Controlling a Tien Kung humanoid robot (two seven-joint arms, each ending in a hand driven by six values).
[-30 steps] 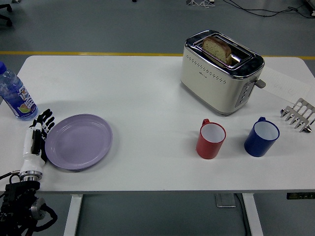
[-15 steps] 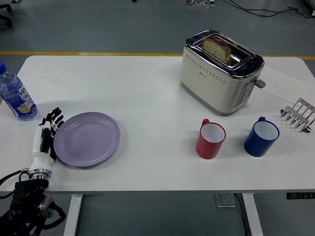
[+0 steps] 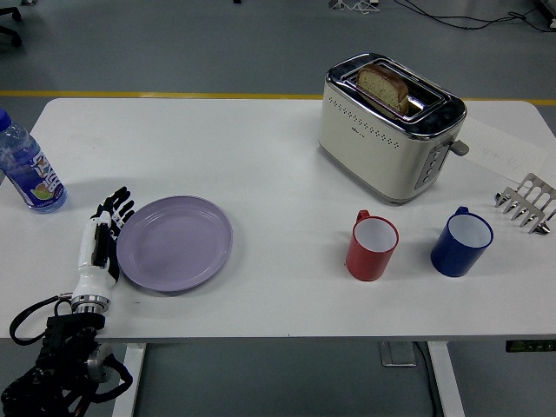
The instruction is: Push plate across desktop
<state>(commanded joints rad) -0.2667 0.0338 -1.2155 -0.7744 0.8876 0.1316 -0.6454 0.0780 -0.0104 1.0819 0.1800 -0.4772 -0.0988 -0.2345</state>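
plate: smooth, faintly glossy lilac
toaster: cream satin body, polished chrome trim
mugs, red and blue: glossy
bottle: clear plastic
table: matt white
rack: bare metal

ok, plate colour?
Pale lilac, plain, no pattern. The plate shows clearly in the head view, with the left hand at its left rim.

plate: light purple, plain, touching the hand's right side
left hand: white with black fingers
table: white
bottle: blue with a bright picture label, up and left of the hand
toaster: cream and shiny silver with rows of tiny dots, far right
bread: brown
mug: red outside, white inside
second mug: dark blue outside, white inside
rack: silver
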